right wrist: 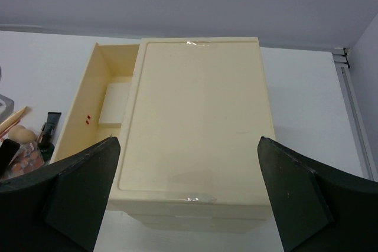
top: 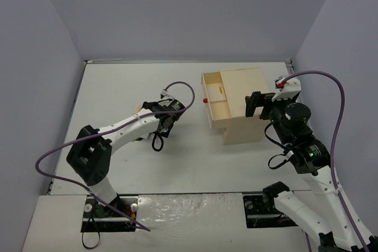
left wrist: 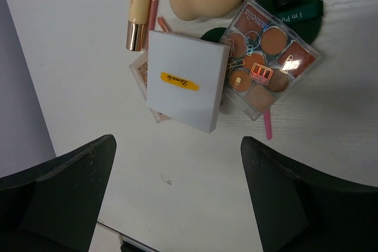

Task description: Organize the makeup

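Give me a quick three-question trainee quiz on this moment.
1. True or false: a drawer of the wooden box is pulled out.
2. The white case with the yellow label rests on: A) bare table only, B) another flat case, C) a sponge.
3. Fill in: the left gripper and the right gripper both stand ____.
Key: 1 true; 2 B; 3 open.
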`<state>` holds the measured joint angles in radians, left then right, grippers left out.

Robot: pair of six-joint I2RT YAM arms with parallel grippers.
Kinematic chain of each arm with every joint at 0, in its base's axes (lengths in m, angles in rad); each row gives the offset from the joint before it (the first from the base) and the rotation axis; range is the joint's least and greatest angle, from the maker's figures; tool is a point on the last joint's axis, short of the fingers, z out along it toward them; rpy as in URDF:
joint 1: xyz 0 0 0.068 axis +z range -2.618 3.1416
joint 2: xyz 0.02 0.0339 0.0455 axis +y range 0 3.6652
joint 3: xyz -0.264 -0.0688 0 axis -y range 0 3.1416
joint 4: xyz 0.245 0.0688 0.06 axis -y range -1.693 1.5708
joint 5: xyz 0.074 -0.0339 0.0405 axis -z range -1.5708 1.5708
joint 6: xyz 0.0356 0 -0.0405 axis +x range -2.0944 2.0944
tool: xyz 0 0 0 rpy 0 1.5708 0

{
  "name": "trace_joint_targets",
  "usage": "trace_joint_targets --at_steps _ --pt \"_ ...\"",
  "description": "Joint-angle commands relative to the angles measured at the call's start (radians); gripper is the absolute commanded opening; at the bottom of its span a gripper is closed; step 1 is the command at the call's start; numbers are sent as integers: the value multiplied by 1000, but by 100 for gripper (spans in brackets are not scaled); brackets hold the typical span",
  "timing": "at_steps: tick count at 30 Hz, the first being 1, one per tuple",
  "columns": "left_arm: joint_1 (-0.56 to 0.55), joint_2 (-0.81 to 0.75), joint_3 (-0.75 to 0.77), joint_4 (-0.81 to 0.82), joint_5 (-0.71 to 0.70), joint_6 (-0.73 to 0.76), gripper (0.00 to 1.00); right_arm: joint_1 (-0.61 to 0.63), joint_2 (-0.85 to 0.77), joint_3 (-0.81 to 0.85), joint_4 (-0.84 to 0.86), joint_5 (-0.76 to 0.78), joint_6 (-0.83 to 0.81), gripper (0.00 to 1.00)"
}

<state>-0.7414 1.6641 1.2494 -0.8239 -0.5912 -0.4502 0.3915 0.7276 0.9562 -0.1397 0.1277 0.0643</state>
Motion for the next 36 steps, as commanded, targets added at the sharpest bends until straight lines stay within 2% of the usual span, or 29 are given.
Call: trace_joint_targets --at_steps 1,6,12,21,36 --pt "-5 54 1 33 -90 -26 84 14 -12 -4 68 33 -15 100" --pt "-6 117 -42 57 -104 -36 79 21 -11 -7 69 43 -20 100" --pt "-8 169 -16 6 -140 -57 68 24 0 -8 69 38 -20 100" --pt "-6 238 30 -27 -157 -51 57 32 0 -5 69 44 -25 100" --pt "-8 280 63 -48 -165 -48 41 38 -1 -9 69 51 -29 100"
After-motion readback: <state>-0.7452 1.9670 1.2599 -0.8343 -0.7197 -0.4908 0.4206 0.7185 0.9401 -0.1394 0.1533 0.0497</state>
